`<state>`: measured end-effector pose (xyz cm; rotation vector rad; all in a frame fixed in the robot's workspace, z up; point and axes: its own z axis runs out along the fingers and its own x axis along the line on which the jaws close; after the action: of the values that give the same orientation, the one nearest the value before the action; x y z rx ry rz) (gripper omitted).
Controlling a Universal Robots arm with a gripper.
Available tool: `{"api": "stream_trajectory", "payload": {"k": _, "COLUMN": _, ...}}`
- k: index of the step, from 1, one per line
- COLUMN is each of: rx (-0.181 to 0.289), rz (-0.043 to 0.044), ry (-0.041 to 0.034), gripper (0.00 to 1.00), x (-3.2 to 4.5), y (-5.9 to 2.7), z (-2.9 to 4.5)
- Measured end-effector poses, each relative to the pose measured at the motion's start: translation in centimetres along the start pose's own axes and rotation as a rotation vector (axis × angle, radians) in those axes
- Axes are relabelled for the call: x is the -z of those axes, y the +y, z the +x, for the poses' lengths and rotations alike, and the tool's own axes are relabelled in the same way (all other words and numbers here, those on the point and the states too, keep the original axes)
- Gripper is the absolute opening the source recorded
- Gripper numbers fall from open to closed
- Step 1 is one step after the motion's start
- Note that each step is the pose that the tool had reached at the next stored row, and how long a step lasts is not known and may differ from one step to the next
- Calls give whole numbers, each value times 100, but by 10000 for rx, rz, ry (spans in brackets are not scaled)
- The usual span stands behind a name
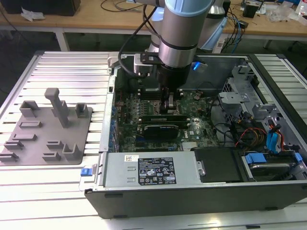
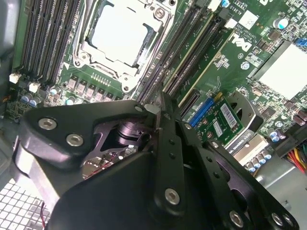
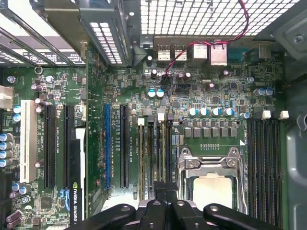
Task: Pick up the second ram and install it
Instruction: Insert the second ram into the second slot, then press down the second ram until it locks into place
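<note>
Green motherboard (image 3: 211,96) dotted with blue-topped capacitors; black matte gripper linkage (image 2: 158,158) studded with silver screws; grey plastic fixture tray (image 1: 48,129); white ribbed aluminium table (image 1: 72,72).

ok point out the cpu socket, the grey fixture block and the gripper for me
cpu socket (image 2: 120,36): second wrist view, on the pale plate in the middle of its metal frame.
grey fixture block (image 1: 48,132): exterior view, on its flat base, left of the computer case.
gripper (image 2: 158,112): second wrist view, at the tips of its black fingers, over the memory slots.
</note>
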<state>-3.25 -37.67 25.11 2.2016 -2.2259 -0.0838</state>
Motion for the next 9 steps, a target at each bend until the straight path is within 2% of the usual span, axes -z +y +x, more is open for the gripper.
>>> {"api": "stream_trajectory", "payload": {"k": 3, "rx": 0, "rz": 0, "ry": -1, "gripper": 8, "x": 0, "y": -13, "z": 0}}
{"api": "stream_trajectory", "payload": {"k": 5, "rx": -1, "rz": 0, "ry": 0, "gripper": 8, "x": 2, "y": -61, "z": -1}}
{"api": "stream_trajectory", "payload": {"k": 9, "rx": -1, "rz": 0, "ry": 0, "gripper": 8, "x": 3, "y": -70, "z": -1}}
